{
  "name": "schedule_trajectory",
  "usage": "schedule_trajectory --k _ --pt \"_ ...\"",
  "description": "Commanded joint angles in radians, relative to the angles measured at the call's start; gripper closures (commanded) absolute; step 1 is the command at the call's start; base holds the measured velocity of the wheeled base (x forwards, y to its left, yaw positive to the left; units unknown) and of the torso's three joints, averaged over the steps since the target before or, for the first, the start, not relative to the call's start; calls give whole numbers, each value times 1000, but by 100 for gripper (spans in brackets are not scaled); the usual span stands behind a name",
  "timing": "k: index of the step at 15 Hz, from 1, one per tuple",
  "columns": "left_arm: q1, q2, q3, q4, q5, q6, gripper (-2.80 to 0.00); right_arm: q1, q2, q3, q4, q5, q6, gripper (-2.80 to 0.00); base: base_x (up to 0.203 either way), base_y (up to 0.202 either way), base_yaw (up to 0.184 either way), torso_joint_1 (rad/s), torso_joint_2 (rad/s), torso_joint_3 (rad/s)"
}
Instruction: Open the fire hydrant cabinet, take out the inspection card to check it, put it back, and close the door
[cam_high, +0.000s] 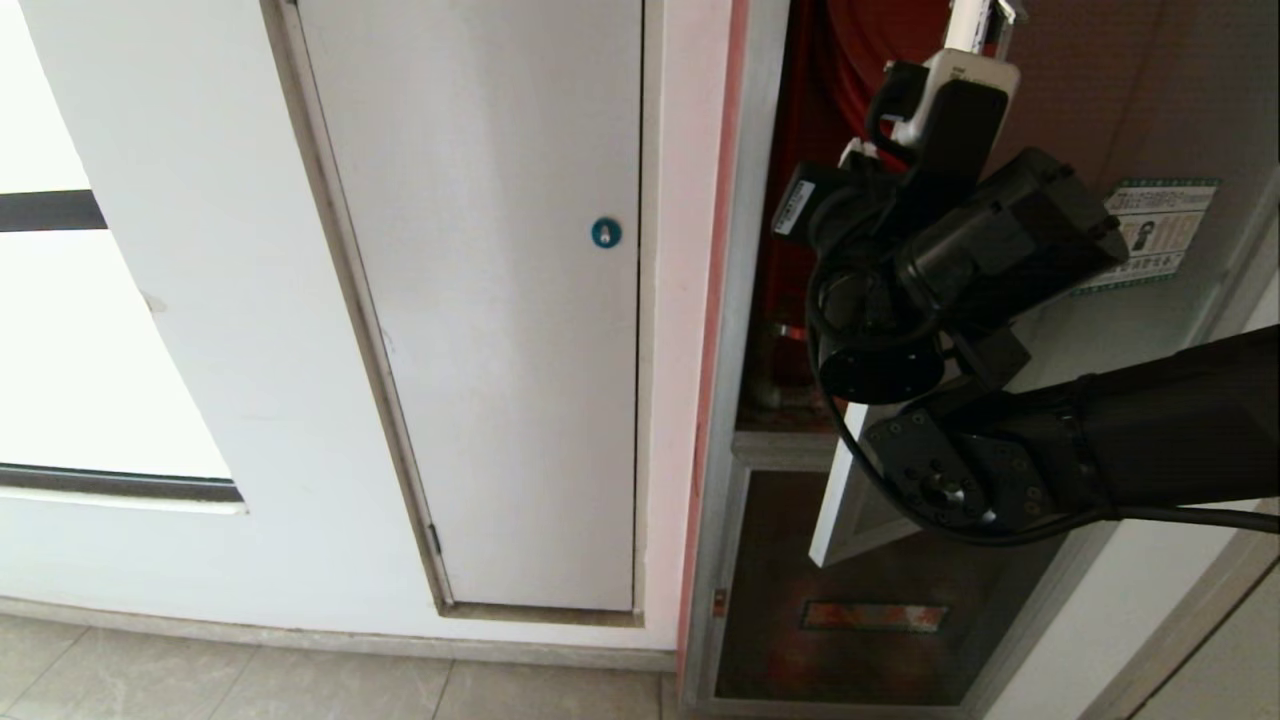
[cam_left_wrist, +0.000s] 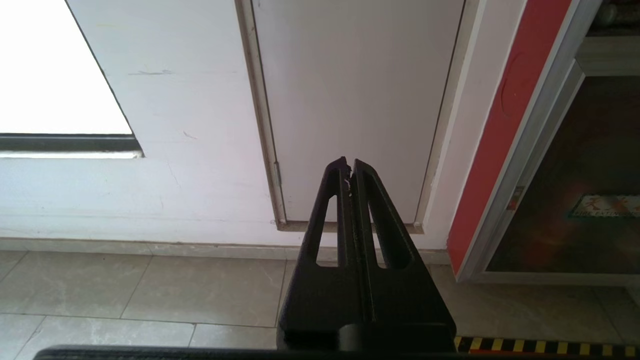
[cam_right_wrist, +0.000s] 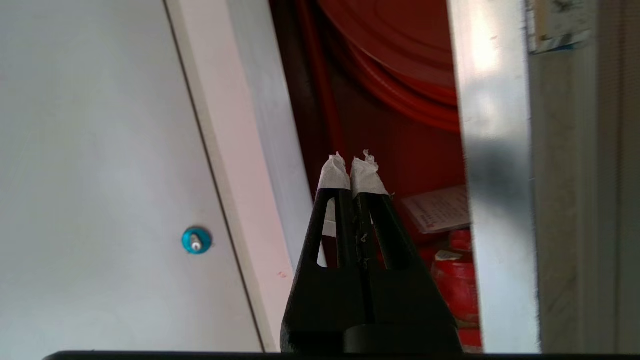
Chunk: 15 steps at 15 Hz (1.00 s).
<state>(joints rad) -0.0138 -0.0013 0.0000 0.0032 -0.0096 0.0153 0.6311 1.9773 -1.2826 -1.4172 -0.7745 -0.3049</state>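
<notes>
Black fingers of your right gripper, tips wrapped in white tape, are pressed together and hold nothing, aimed into the gap of the fire hydrant cabinet. Beside that gap the door stands ajar, its silver frame edge just off the gripper. Deeper inside the cabinet, past the fingertips, you see the inspection card lying above the red valve. Your left gripper is closed too, parked low, well apart from the cabinet.
</notes>
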Motion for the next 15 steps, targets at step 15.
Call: schedule_trajectory --k 15 --pt "0 1 0 0 -1 0 0 -21 -150 147 -12 -12 0 0 0 0 0 0 0 0"
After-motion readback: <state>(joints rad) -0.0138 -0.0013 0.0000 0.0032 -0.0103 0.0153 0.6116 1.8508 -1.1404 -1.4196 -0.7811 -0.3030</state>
